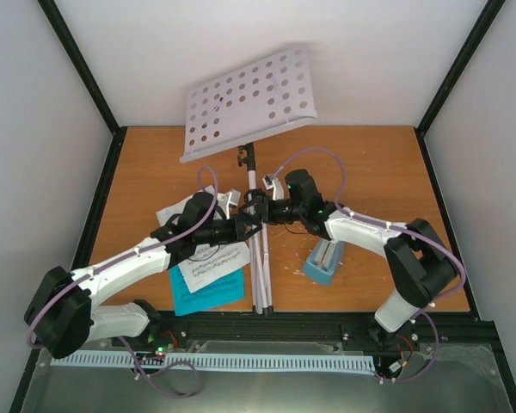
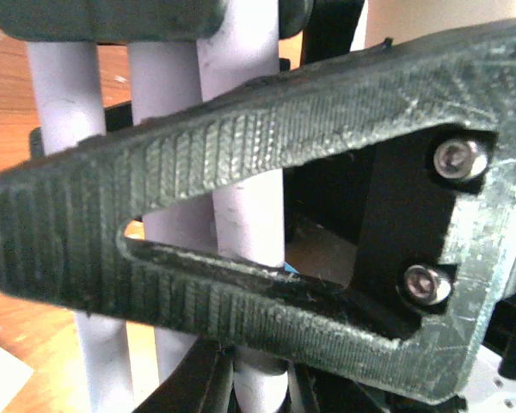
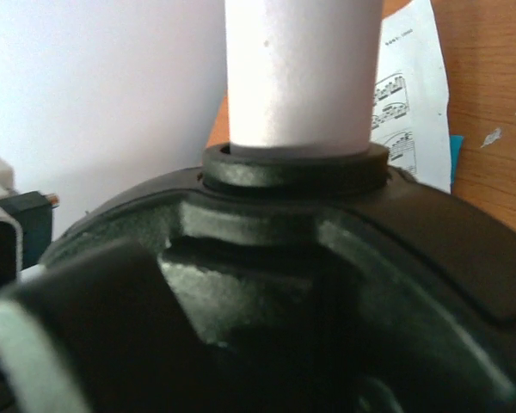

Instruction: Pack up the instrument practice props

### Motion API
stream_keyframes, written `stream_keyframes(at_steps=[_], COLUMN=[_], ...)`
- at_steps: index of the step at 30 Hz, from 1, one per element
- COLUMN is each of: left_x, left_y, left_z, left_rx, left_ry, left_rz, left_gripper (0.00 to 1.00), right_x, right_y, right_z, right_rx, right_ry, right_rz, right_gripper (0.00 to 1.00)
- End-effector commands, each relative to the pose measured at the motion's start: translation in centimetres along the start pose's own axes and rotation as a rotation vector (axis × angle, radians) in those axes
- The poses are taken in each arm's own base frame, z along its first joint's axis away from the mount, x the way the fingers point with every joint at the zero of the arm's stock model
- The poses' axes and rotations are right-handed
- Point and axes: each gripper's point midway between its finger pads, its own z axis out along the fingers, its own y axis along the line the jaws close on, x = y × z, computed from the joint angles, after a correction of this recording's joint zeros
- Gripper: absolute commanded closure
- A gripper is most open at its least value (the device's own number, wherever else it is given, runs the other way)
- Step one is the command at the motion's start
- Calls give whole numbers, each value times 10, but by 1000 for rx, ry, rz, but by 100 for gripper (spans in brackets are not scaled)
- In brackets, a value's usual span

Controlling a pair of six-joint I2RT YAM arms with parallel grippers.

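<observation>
While the lengthwise tripod (image 1: 260, 271) is gripped from its left by the left fingers (image 2: 241, 172), the right fingers (image 1: 268, 209) grip it from its right.

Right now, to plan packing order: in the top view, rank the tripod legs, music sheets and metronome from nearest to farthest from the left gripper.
1. The tripod legs, held in the left gripper.
2. The music sheets, just to its left.
3. The metronome, farther off to the right.

Music stand (image 1: 249, 99) legs (image 1: 262, 275) folded together; left jaws, right jaws meet at pole (image 1: 252, 176) (metronome (image 1: 324, 261) right, music sheets (image 1: 208, 275) left).
</observation>
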Motion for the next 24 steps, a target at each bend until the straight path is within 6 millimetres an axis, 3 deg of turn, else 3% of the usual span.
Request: stream_keyframes(at_steps=[1,11,24], left_x=[-49,-55,-49], left_y=[-48,-2,25], left_z=[-5,27,52], left_rx=[117,-38,-94], left_ry=[-227,-232,-184], left_rz=[186,188,171], left_gripper=[100,100,98], right_x=[-23,-23,-27], right_y=[-11,-65,-108], right_z=[25,48,53], right_rx=[78,229,264], right_ry=[-60,-19,-10], right_rz=[-159,-191,-181], right_gripper=[97,97,92])
